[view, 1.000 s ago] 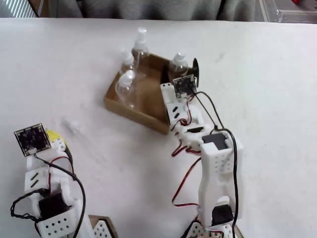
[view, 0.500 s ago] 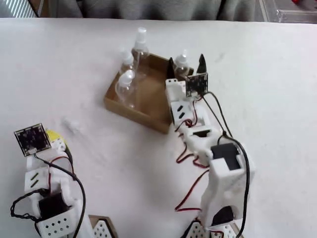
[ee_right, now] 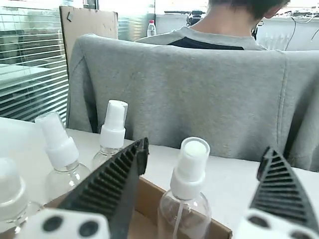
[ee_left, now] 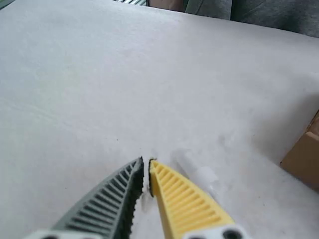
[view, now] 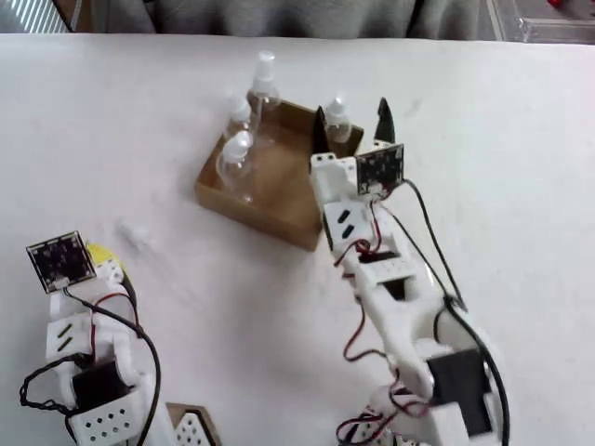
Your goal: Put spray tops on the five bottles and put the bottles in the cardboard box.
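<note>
While upright in the cardboard box (view: pixel 270 200), a bottle (ee_right: pixel 185 199) between wide-spread right fingers (ee_right: pixel 114 181).

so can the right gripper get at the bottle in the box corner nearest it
Probably yes. The right gripper is open with its jaws either side of that bottle, not yet gripping it; the other bottles stand off to one side.

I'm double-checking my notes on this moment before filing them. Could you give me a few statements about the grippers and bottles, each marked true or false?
1. The right gripper is open, with a bottle between its fingers. True.
2. That bottle's neck is bare. False: a white spray top is on it.
3. The left gripper holds a bottle. False: it is shut on nothing, above the table.
4. Another bottle stands upright nearby. True.
</note>
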Motion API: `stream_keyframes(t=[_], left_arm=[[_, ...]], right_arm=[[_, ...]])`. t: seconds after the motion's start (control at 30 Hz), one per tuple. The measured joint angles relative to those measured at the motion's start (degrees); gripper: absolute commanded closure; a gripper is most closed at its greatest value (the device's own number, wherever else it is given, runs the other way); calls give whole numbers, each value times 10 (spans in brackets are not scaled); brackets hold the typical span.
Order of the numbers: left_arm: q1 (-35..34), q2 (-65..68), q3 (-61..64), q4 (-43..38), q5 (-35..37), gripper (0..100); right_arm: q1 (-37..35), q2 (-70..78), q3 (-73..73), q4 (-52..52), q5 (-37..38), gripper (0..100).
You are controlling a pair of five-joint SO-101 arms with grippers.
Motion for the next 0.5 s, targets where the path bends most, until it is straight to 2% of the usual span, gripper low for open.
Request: stream_keyframes(t=[0.2, 0.43, 0.5], left_arm=[[0, 0, 0, -1, 0, 973], [0, 0, 0, -1, 0, 973], [0, 0, 0, -1, 0, 973]], right_arm=[[18, -179, 87, 137, 0, 721], [91, -433, 126, 394, 0, 991], [116, -504, 127, 484, 0, 949]])
